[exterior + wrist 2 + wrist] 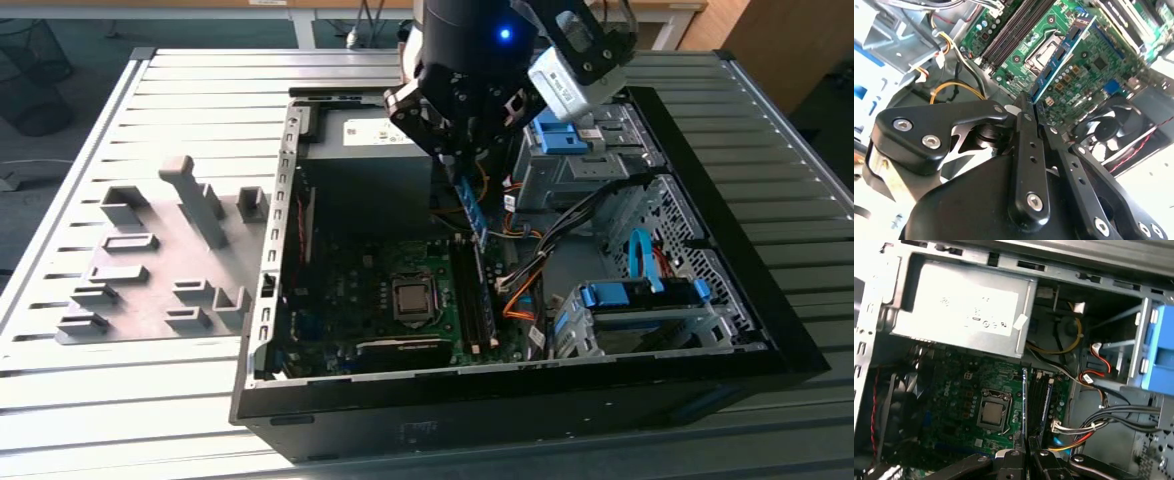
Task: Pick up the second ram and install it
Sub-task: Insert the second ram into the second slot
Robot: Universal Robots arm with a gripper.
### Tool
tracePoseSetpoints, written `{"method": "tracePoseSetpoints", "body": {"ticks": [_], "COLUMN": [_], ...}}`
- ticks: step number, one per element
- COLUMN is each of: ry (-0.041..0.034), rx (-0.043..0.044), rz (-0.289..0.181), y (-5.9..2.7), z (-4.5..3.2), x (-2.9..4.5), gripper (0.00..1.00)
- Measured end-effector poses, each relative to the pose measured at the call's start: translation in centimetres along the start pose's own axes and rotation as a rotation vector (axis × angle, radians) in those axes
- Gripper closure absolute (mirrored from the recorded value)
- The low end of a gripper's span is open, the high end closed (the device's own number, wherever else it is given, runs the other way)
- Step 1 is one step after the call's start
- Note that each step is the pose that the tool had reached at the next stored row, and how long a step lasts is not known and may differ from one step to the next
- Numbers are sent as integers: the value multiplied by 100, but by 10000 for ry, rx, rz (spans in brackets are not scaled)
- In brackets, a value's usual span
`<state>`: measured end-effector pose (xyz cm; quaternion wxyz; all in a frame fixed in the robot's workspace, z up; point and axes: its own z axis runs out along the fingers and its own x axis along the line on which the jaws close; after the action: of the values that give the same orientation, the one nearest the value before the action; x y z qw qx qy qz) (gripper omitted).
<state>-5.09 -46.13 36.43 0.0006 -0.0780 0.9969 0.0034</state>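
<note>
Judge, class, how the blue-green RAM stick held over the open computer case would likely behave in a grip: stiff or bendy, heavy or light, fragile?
The second ram is a thin flat board that stays straight while the gripper holds only one end, so it is probably stiff and light. Its face carries small chips, so it is likely fragile if squeezed or twisted. Being so thin, it could tilt between the fingers.

We see the open computer case [747,330] lying on the bench [200,80], with the holder blocks [160,260] beside it toward the exterior view's left. Inside the case, the motherboard [387,290] lies on the floor, the drive cage [641,310] toward the exterior view's right of it. The end effector [461,165] hangs above the motherboard, and the second ram [471,212] hangs below it, over the memory slots [474,300].
</note>
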Motion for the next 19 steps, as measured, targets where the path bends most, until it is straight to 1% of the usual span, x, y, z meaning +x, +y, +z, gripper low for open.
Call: {"method": "tracePoseSetpoints", "body": {"ticks": [4,11,15,19], "ry": [-5,-6,-8,-7], "rx": [3,39,44,44], "rz": [729,1568,1621,1518], "y": [0,2,2,-2], "z": [20,79,89,152], "x": [0,-6,-10,-27], "gripper": [86,86,86,86]}}
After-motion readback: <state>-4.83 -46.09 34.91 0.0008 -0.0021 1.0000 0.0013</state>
